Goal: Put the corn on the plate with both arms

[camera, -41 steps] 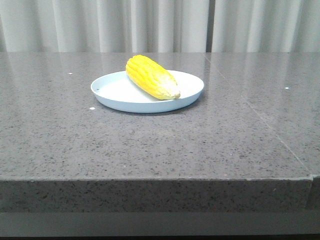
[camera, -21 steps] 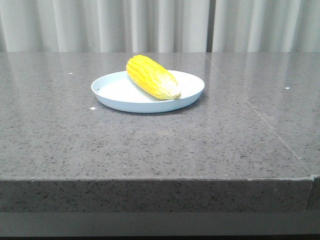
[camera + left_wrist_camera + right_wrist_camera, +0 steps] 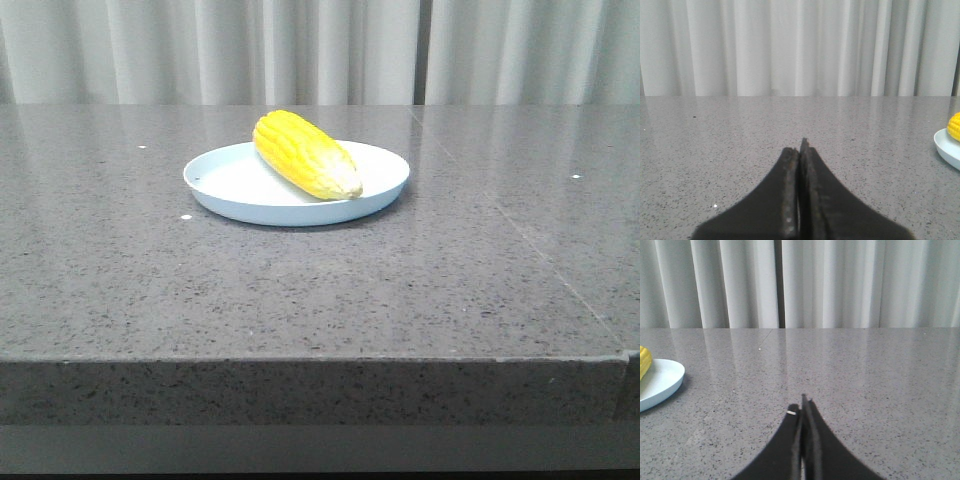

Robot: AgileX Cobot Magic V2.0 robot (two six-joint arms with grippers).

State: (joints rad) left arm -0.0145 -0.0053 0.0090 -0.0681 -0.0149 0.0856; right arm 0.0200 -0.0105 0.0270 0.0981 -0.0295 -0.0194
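Both pincers closed and empty, held well above the tabletop; corn lies on the plate.

Nearest in each wrist view, the left pincer (image 3: 802, 150) and right pincer (image 3: 803, 407) hold their black fingers pressed flat together with nothing between them, tips pointing level across the grey speckled tabletop (image 3: 300, 290) toward the curtain (image 3: 320, 50); the tips do not touch the surface. Neither arm shows in the front view. Farther out, the plate (image 3: 230, 185) sits on the tabletop with the corn (image 3: 303, 153) lying diagonally in it, paler tip toward the camera and right, blunt end over the far rim. Each wrist view cuts off all but an edge of plate (image 3: 946, 147) (image 3: 662, 377) and corn (image 3: 955, 126) (image 3: 644, 360), well apart from the fingers.
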